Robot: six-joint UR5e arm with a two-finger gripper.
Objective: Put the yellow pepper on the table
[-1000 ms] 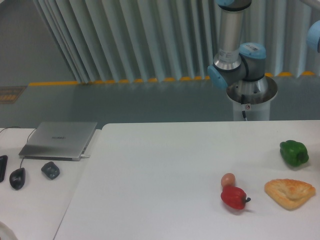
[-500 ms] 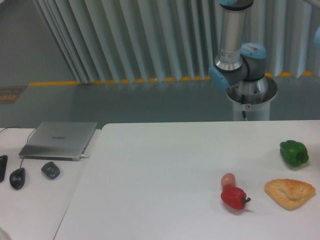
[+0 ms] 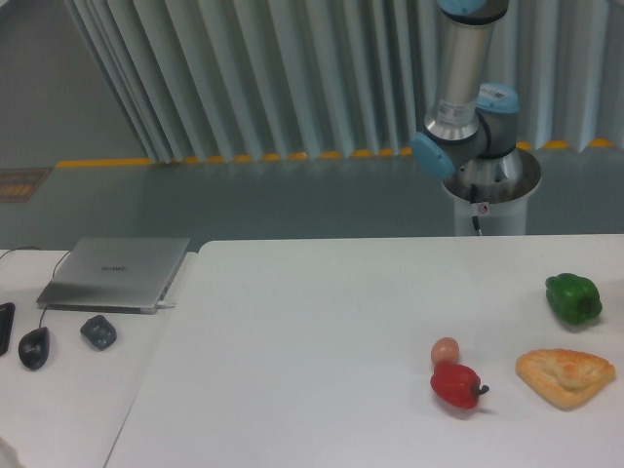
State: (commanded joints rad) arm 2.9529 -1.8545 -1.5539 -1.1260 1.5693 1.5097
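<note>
bench (image 3: 322, 322) holds a red pepper (image 3: 456, 386) as the landmark – an egg (image 3: 445, 350) touching its upper-left side, flatbread (image 3: 565, 376) to its right, green pepper (image 3: 573, 298) beyond that. the arm (image 3: 468, 107) rises behind the far edge – the tool is out of frame, its state can't be told. yellow pepper is nowhere in view.

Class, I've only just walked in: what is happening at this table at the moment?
Nothing is being handled here. Only the arm's base and lower joints show behind the table; the gripper is out of frame above. No yellow pepper is visible. On the table lie a green pepper, a red pepper with an egg just behind it, and a pastry. A laptop and mouse sit on the side desk.
</note>
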